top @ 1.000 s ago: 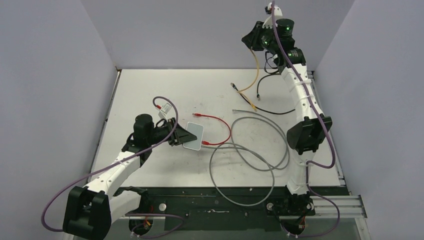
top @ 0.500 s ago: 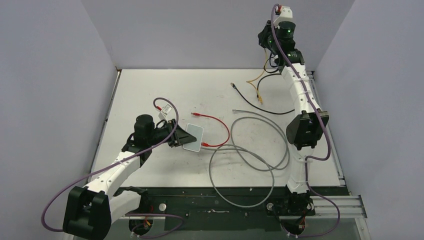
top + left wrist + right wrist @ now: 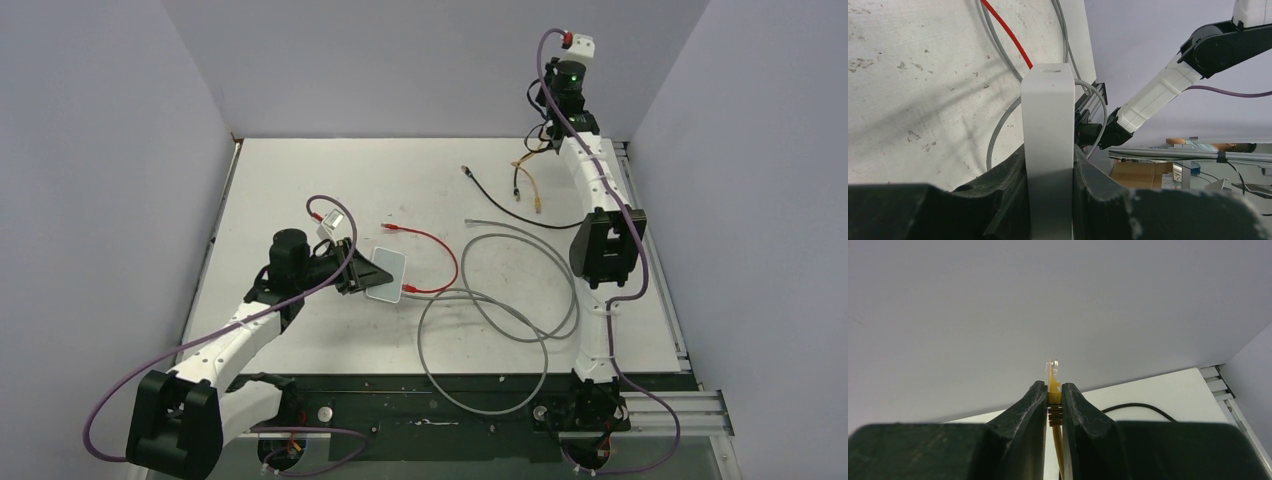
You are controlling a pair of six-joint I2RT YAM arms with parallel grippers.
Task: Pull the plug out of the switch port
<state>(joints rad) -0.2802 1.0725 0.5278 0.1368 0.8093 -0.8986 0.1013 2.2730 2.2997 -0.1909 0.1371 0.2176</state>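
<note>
Lowered and turned since a moment ago: right pincer (image 3: 1054, 392), squeezed shut on the yellow plug (image 3: 1053, 371), already pulled free. Far across the table (image 3: 300, 180) from the white switch box (image 3: 386, 272), squeezed tight in the left pincer (image 3: 1048, 152) to keep it from sliding.

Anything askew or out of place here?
Nothing damaged. The switch box is tilted, not lying flat, clamped in the left gripper; the right gripper holds a yellow plug aloft, far from it.
</note>
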